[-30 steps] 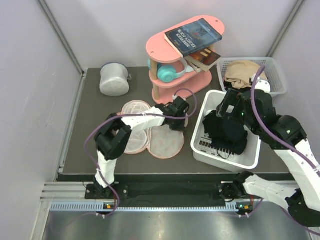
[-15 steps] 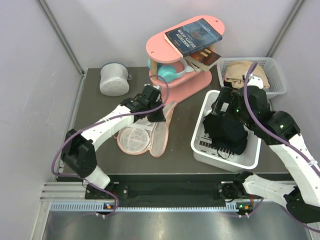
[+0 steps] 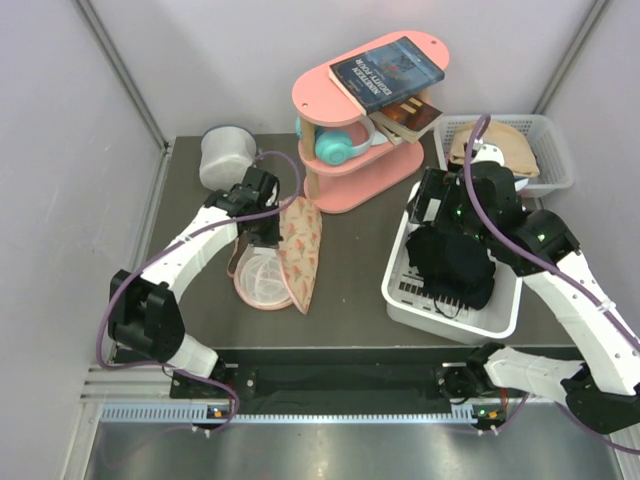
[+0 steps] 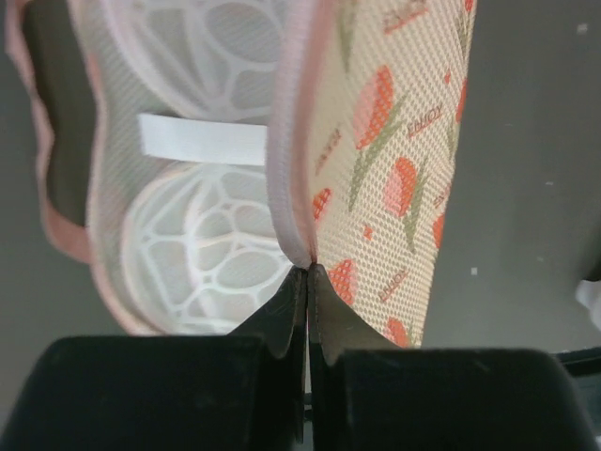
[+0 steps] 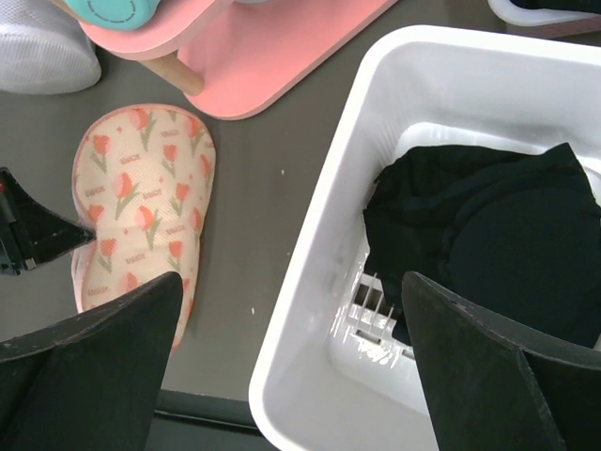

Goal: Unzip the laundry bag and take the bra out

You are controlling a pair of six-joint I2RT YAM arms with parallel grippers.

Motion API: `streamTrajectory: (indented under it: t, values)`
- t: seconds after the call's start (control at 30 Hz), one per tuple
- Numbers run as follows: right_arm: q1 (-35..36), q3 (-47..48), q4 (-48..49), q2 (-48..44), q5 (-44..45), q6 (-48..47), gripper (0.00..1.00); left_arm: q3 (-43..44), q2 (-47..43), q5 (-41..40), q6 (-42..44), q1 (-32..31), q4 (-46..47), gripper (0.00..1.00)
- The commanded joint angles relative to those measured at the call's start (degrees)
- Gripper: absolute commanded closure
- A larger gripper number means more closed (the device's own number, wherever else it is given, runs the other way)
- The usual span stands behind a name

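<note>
The laundry bag [image 3: 301, 250] lies open on the dark table. Its tulip-print flap [image 4: 394, 141] stands up on edge, and the mesh half with a white plastic cage [image 4: 202, 249] lies flat to its left. My left gripper [image 4: 307, 272] is shut on the flap's pink piped rim; it sits about midway along the bag's length. The black bra [image 3: 455, 265] lies in the white bin [image 3: 400, 290]. My right gripper [image 5: 291, 376] hangs open over the bin's left wall, with nothing between its fingers. The flap [image 5: 141, 207] shows to its left.
A pink two-tier shelf [image 3: 360, 180] with books and teal headphones stands at the back centre. A white-grey cylindrical container [image 3: 226, 158] sits back left. A white slotted basket [image 3: 555, 150] holding a beige garment is back right, behind the bin.
My left arm has swung left and back, dragging the bag with it and lifting the printed flap up on edge. The right arm drew back slightly over the bin.
</note>
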Motion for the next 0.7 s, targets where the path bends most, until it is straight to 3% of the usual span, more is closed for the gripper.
streamTrajectory:
  t: [0.0,0.47,0.67]
  values:
    - [-0.73,1.52,3.21,0.20,-1.76,-1.08,0.00,2.39,-2.10,-7.33,5.31,2.72,-4.58,1.00]
    - [-0.73,1.52,3.65,0.73,-2.90,-1.26,0.00,2.56,2.64,-14.82,17.70,7.55,-3.10,1.00]
    - [-0.73,1.61,3.74,0.82,-3.43,-1.96,0.00,4.67,5.10,-15.95,19.04,8.52,-2.56,1.00]
